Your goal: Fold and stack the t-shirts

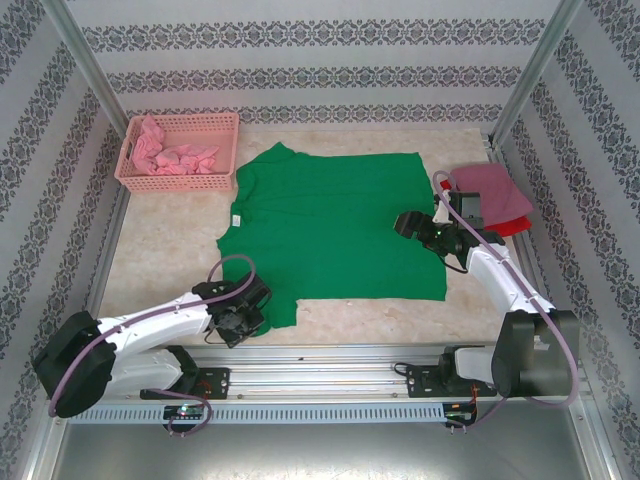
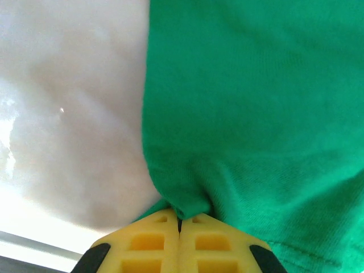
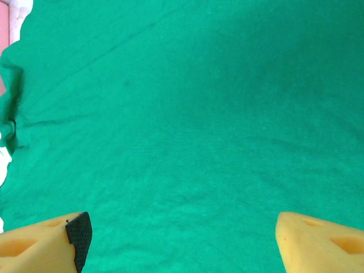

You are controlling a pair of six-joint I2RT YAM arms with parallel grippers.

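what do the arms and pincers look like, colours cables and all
The left arm and right arm have white links, black joints and a looping mauve cable. The left pincer and right pincer have yellow fingers with moulded recesses; one right finger carries a black textured pad.

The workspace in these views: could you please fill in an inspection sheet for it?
Surface: pale table, bare along its left side.
Job's things: green t-shirt spread flat at the centre; mauve-pink t-shirt folded on a red t-shirt at the right edge; light pink t-shirts crumpled in the pink lattice basket.
Clutter: pink lattice basket at the far left corner; nothing else seen.
Grippers: left gripper shut on the green t-shirt's near left corner; right gripper open over the shirt's right side.
Cables: purple cable looped at the left wrist, another at the right.
Surroundings: patterned walls, metal frame posts.
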